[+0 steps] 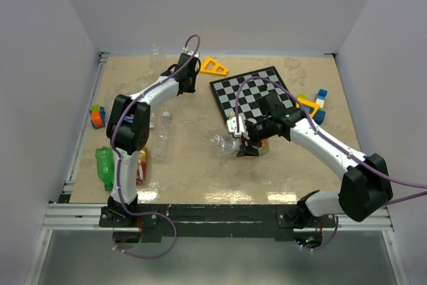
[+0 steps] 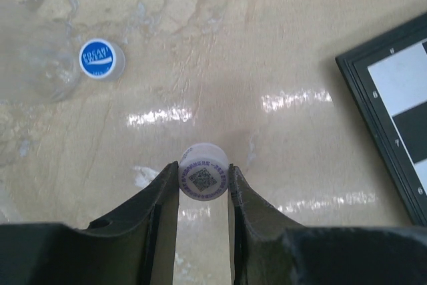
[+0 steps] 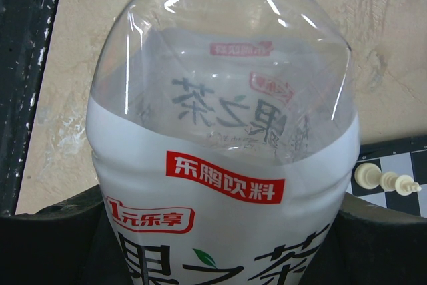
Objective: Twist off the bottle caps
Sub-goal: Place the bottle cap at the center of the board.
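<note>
now left pincer (image 2: 203,173) clamps white cap (image 2: 203,178); right pincer (image 1: 247,139) grips bottle (image 3: 223,131) lying sideways, neck pointing left.

**Marbled Tabletop and What Was Laid on It**

A beige marbled table (image 1: 200,178) was seen. A chessboard (image 1: 227,91) was laid right of centre, with a yellow triangle (image 1: 214,66) near the far edge. Coloured blocks (image 1: 98,116) were placed at the left edge. A green bottle (image 1: 105,167) and a clear bottle (image 1: 165,131) were laid on their sides at the left. A blue cap (image 2: 101,58) was set flat.
</note>
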Action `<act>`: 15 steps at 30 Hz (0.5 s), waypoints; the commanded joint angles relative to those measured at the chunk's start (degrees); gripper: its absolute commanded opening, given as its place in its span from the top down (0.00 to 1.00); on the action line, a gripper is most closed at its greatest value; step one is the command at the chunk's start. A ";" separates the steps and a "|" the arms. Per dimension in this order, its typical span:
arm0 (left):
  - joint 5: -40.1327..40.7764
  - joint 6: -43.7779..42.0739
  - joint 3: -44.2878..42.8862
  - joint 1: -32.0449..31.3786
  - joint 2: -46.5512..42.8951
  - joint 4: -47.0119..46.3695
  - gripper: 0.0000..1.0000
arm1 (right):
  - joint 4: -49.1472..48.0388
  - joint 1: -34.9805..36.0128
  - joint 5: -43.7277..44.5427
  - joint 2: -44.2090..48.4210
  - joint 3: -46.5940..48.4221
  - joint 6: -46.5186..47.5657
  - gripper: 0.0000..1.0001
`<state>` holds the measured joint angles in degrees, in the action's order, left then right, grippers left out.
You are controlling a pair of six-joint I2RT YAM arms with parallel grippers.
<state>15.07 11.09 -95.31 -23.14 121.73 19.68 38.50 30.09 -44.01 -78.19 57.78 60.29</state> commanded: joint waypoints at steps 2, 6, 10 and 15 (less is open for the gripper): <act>0.05 -2.39 -9.71 1.07 6.31 2.72 1.00 | -0.88 0.24 -0.20 1.46 0.49 -0.09 0.91; -0.74 -2.22 -14.81 1.34 10.71 4.75 1.00 | -1.15 0.24 -0.02 1.38 0.40 -0.26 0.91; -1.18 -2.04 -19.20 1.51 13.44 6.50 0.79 | -1.15 0.24 0.06 1.29 0.40 -0.35 0.91; -2.67 -1.51 -23.25 1.69 13.89 9.14 0.53 | -1.15 0.24 0.24 1.03 0.40 -0.44 0.91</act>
<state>13.93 9.80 -113.25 -22.06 136.46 26.74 38.30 30.09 -43.72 -78.19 57.78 60.25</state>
